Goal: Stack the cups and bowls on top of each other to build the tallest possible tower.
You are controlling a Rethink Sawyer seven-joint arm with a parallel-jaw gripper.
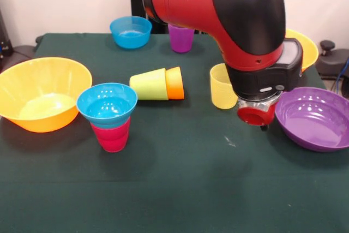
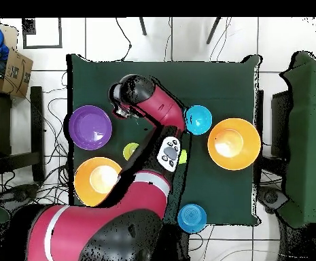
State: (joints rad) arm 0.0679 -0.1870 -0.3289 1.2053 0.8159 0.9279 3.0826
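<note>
A cyan bowl (image 1: 107,103) sits on an upright red cup (image 1: 112,135), forming a short tower left of centre in the front view; from above only the cyan bowl (image 2: 198,119) shows. A lime green cup (image 1: 149,84) lies on its side with an orange cup (image 1: 175,83) pushed onto its end. A yellow cup (image 1: 222,87) stands upright just left of my gripper (image 1: 260,121) in the front view. The gripper hangs low over the cloth beside the purple bowl (image 1: 313,117), holding nothing that I can see. In the overhead view the gripper (image 2: 121,109) is next to the purple bowl (image 2: 90,127).
A large orange bowl (image 1: 41,99) stands at the left in the front view, and another orange bowl (image 1: 306,47) is partly hidden behind the arm. A deeper blue bowl (image 1: 131,31) and a purple cup (image 1: 181,38) stand at the back. The arm covers much of the table's middle in the overhead view.
</note>
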